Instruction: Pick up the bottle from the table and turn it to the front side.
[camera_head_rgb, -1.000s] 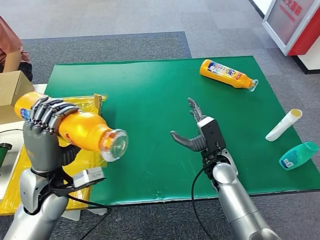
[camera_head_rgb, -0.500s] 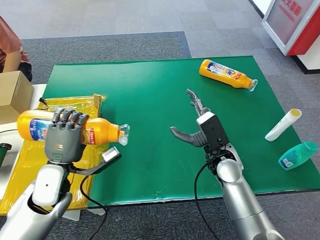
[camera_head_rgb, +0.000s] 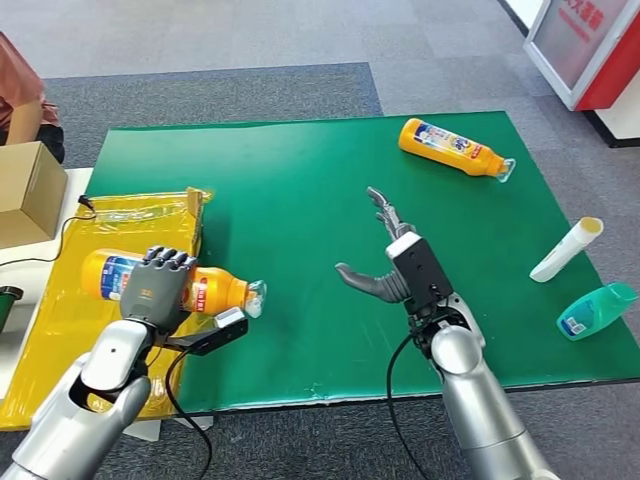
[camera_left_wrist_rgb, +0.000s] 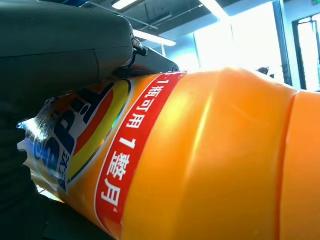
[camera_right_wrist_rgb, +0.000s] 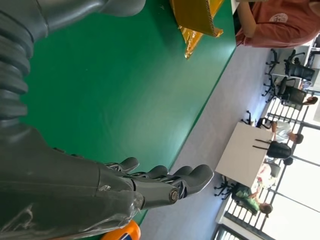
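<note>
A green-covered desk (camera_head_rgb: 317, 200) carries the scene, its wide middle left bare as working room between the robot's two arms. At its left edge lies a crinkled yellow sheet (camera_head_rgb: 60, 310), apparently the spot set aside for finished bottles. Low over that sheet, the left robot hand (camera_head_rgb: 155, 290) grips an orange bottle (camera_head_rgb: 204, 290) around its middle, fingers wrapped over the top. The bottle lies on its side, clear cap pointing toward the centre of the desk, its blue, red and yellow label turned up toward the camera; the left wrist view shows the same label and red band close against the palm. With the label facing up, the turn looks largely done, and the bottle appears close to being set down.

The right robot hand (camera_head_rgb: 385, 265) hovers empty over the middle of the desk, fingers spread and thumb out, holding nothing. A second orange bottle (camera_head_rgb: 453, 147) lies on its side near the far edge, probably next in line. A white tube (camera_head_rgb: 566, 250) and a teal bottle (camera_head_rgb: 596, 310) rest at the right edge, well apart from both hands.
</note>
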